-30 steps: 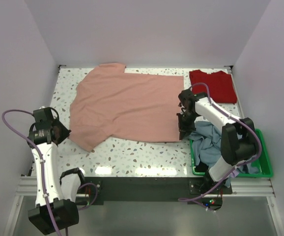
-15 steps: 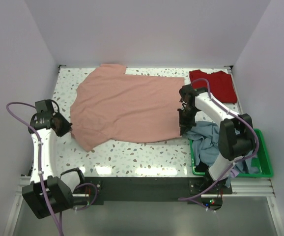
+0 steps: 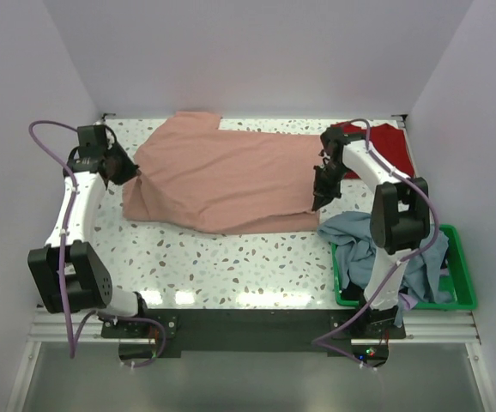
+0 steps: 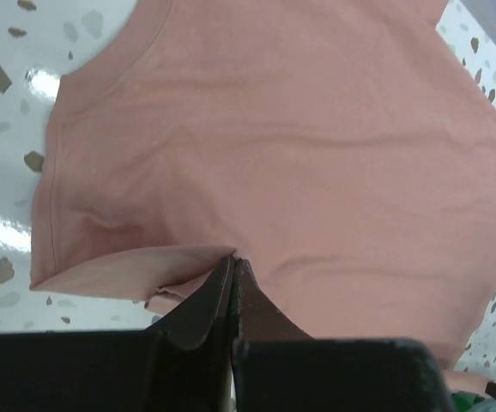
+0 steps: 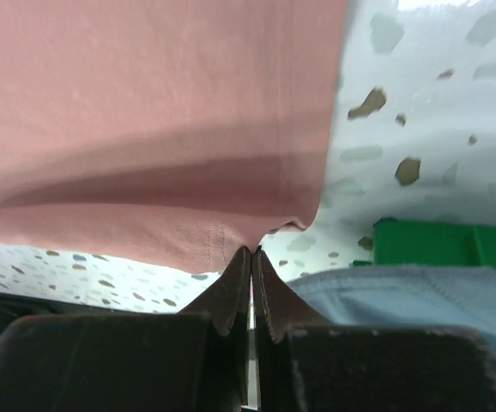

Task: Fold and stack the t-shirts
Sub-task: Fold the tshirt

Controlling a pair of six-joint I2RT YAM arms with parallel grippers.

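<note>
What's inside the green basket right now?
A crumpled light blue-grey shirt fills the green basket and spills over its far-left rim onto the table. Most of what's underneath that heap is covered, so I can't tell whether there are more shirts.

No readable text anywhere — no label, brand, number or sign shows on the shirts, the basket, the arms or the counter — nothing legible.
</note>
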